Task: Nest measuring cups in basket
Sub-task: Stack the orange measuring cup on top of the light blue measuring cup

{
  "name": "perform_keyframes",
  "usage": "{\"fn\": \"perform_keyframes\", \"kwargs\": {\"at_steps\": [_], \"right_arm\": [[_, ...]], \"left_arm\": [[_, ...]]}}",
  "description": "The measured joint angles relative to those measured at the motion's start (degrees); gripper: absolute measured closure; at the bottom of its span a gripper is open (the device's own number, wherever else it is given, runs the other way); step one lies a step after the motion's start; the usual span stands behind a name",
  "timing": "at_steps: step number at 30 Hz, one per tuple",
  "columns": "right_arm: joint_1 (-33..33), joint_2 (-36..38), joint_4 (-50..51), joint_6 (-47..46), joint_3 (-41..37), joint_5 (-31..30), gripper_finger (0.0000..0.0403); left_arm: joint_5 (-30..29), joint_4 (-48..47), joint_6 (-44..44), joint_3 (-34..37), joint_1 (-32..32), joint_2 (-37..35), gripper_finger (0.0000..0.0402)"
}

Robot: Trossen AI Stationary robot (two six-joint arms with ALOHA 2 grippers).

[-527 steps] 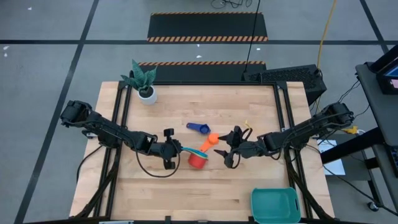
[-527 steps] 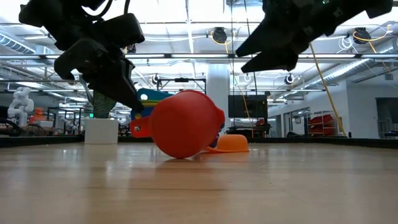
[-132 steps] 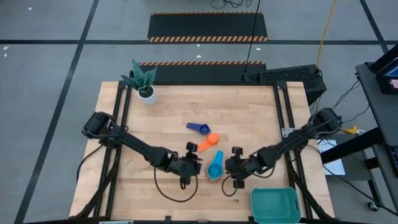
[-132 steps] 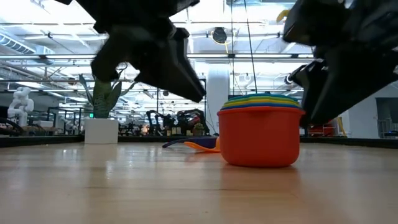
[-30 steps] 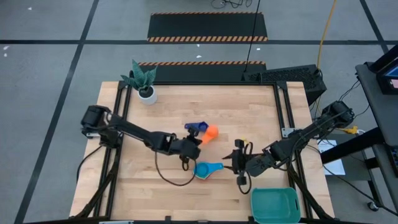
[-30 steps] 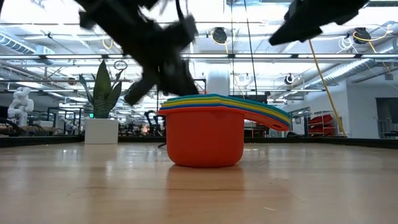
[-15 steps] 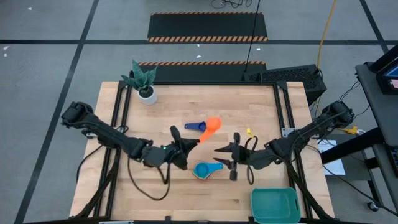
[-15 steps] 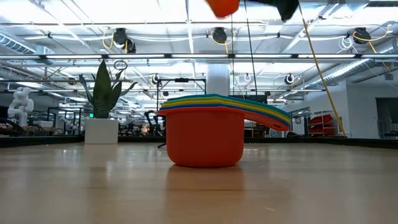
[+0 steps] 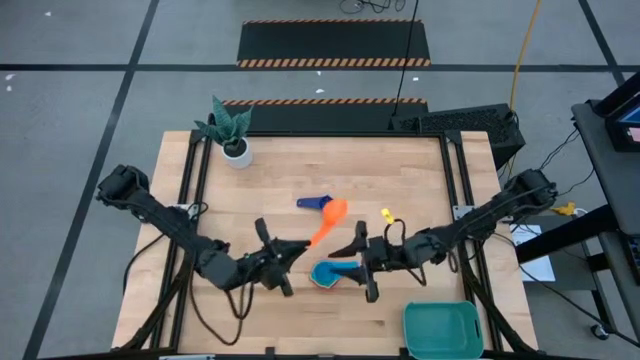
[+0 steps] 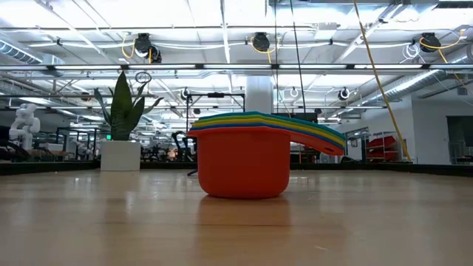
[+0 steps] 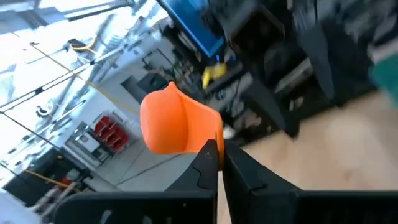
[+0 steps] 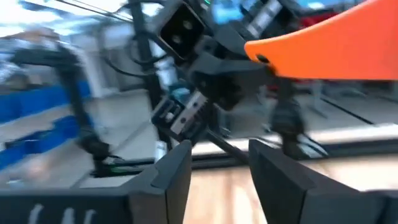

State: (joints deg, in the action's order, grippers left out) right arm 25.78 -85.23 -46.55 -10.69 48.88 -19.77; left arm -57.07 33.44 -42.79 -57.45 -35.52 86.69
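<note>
Jaws: left gripper [image 9: 296, 247] clamped on orange cup [image 9: 334, 210] by its handle, raised over mid bench [image 9: 420, 170]; right gripper [image 9: 357, 263] jaws apart, empty, beside nested stack [image 9: 326, 273] | progress: stack red outermost, light blue innermost, on bench; navy cup [image 9: 313, 201] loose; basket [image 9: 443, 329] at near right corner, nothing inside.

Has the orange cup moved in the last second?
Yes. The orange cup, once by the navy cup on the table, is now lifted in the left gripper, away from the plant pot.
</note>
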Motion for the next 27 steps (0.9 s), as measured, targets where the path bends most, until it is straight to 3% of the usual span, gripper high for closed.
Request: {"fn": "perform_keyframes", "kwargs": {"at_steps": [3, 14, 22, 27], "right_arm": [[-0.7, -1.7, -5.3, 2.9, 0.0, 4.7, 0.0232], [-1.5, -2.7, -10.9, 12.0, 0.0, 4.9, 0.0195], [-1.8, -2.7, -17.1, 15.2, 0.0, 5.6, 0.0195], [-1.8, -2.7, -25.0, 17.7, 0.0, 12.7, 0.0195]], "left_arm": [[0.2, 6.1, -0.9, 0.0, -1.1, 1.7, 0.0396], [2.7, 31.6, -6.7, -0.1, -3.3, 11.1, 0.0396], [18.3, 46.5, -15.4, -0.1, -2.0, 15.9, 0.0396], [24.6, 49.8, -18.6, -0.1, -1.0, 15.8, 0.0396]]}}
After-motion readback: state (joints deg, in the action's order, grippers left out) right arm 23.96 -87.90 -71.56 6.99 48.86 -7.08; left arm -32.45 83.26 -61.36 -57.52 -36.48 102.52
